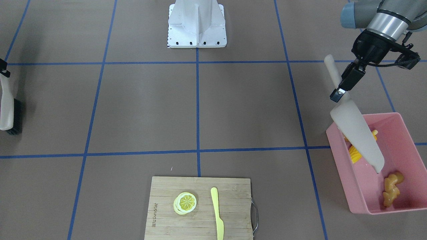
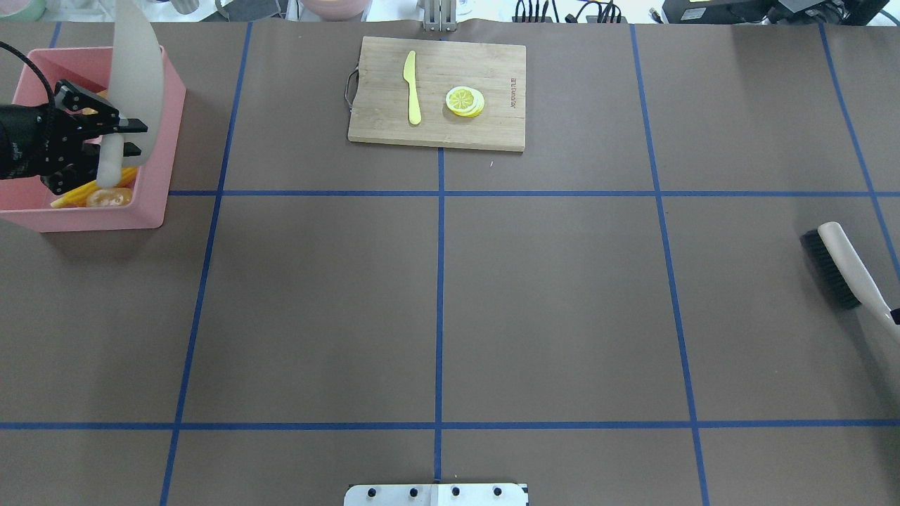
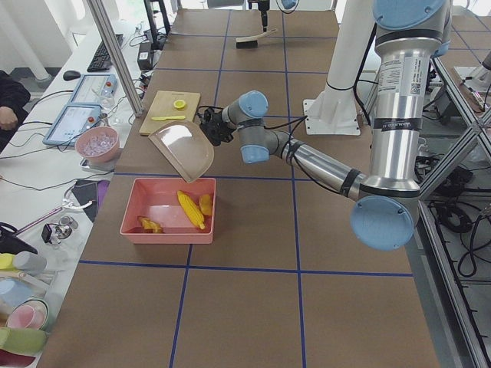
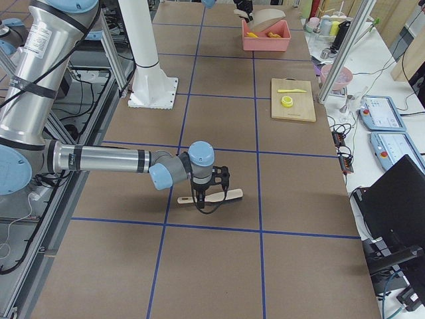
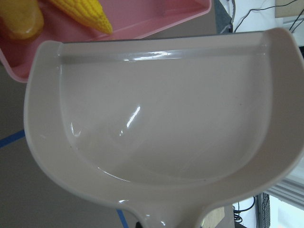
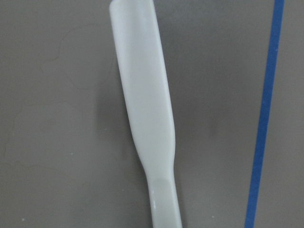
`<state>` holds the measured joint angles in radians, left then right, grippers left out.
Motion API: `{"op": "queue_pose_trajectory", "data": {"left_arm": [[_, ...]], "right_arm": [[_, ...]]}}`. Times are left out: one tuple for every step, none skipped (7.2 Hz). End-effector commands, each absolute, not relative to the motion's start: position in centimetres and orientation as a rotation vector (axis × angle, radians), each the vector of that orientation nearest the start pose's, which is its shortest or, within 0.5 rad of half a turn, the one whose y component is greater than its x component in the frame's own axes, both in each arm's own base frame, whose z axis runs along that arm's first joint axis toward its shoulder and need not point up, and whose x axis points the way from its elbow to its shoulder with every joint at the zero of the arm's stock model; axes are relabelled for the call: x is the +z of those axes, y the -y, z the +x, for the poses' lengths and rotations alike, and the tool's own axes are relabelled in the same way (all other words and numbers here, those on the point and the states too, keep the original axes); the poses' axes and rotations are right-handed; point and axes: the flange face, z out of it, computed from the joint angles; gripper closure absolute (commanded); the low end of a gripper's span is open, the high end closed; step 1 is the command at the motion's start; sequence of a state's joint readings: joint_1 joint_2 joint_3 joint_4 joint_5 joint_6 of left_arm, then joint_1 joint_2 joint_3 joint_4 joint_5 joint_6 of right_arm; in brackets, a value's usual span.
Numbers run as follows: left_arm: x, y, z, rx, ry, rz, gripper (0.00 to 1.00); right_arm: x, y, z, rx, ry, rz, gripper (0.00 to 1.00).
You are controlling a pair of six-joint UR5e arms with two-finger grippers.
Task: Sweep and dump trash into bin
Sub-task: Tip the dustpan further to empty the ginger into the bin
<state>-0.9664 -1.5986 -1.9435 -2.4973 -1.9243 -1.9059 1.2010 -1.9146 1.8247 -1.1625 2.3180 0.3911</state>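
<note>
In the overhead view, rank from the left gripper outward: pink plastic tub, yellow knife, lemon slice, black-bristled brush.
1. Pink tub, beneath the left gripper.
2. Yellow knife, left on the wooden board.
3. Lemon slice, right on it.
4. Black-bristled brush, far right.

Trash lying in the pink bin (image 1: 353, 191)
Yellow corn cob (image 1: 354, 156) and brown potato (image 2: 109, 198) side by side; tan ginger root (image 1: 391, 188) apart, at the other end.

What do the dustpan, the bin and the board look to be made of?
Dustpan: probably beige plastic, smooth and glossy; light glints on its moulded, rounded pan.
Bin: probably pink plastic; smooth, evenly coloured walls with rounded corners.
Board: wood or bamboo, matt; pale lengthwise strips with grain show across its face.
</note>
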Motion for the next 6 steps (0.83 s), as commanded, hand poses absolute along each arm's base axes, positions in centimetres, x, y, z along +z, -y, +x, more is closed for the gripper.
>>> {"op": "queue_pose_trajectory", "data": {"left_arm": [[35.6, 45.5, 19.7, -0.478, -1.296, 0.420, 1.00], [35.7, 45.4, 20.0, -0.280, -1.234, 0.550, 1.00], [35.8, 45.4, 20.0, -0.066, -1.143, 0.707, 1.00], [35.8, 45.7, 19.6, 0.229, -0.958, 0.942, 1.00], [36.1, 46.4, 19.2, 0.447, -0.738, 1.119, 1.00], [35.7, 46.5, 19.4, 0.573, -0.659, 1.175, 1.00]], "right_arm": [[63.8, 43.7, -2.5, -0.060, 0.768, 0.007, 0.01], [65.2, 46.4, -0.4, -0.052, 0.780, -0.001, 0.01], [67.9, 46.5, 1.5, -0.011, 0.774, -0.019, 0.01], [68.3, 46.6, 2.9, 0.013, 0.769, -0.010, 0.01], [67.4, 47.4, 3.8, 0.029, 0.775, 0.008, 0.01], [66.9, 47.4, 4.2, 0.035, 0.774, 0.020, 0.00]]}}
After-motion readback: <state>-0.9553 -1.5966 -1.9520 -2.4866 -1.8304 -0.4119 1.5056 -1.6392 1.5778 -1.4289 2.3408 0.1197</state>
